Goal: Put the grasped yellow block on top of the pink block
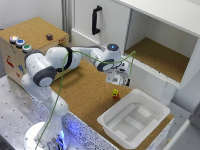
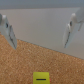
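Observation:
The yellow block [image 1: 115, 91] sits on the cork tabletop near the white tray. A reddish-pink block [image 1: 115, 95] shows just under it, so the yellow one appears stacked on the pink one. My gripper [image 1: 119, 81] hangs a little above and behind the stack, open and empty. In the wrist view the yellow block [image 2: 40, 78] lies on the cork below my gripper [image 2: 40, 45]. Both fingers [image 2: 8, 31] are spread wide apart and hold nothing. The pink block is mostly hidden under the yellow one in that view.
A white tray [image 1: 150, 107] stands at the table's front corner, close to the blocks. A white cabinet with an open cork-floored compartment [image 1: 160, 57] rises behind. A cork box with coloured buttons [image 1: 22, 42] is at the exterior view's left.

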You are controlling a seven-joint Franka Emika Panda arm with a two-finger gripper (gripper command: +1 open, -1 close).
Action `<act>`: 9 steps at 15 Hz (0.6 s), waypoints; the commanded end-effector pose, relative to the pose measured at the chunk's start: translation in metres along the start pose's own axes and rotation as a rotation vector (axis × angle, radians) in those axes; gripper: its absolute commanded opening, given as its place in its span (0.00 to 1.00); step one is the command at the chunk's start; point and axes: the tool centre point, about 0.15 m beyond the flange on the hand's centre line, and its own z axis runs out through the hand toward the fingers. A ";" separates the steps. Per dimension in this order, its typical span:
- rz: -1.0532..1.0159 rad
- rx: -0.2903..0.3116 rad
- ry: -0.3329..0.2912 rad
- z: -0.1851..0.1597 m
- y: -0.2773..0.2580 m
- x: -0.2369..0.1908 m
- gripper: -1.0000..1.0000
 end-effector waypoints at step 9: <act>-0.422 0.118 0.195 -0.134 -0.175 0.047 1.00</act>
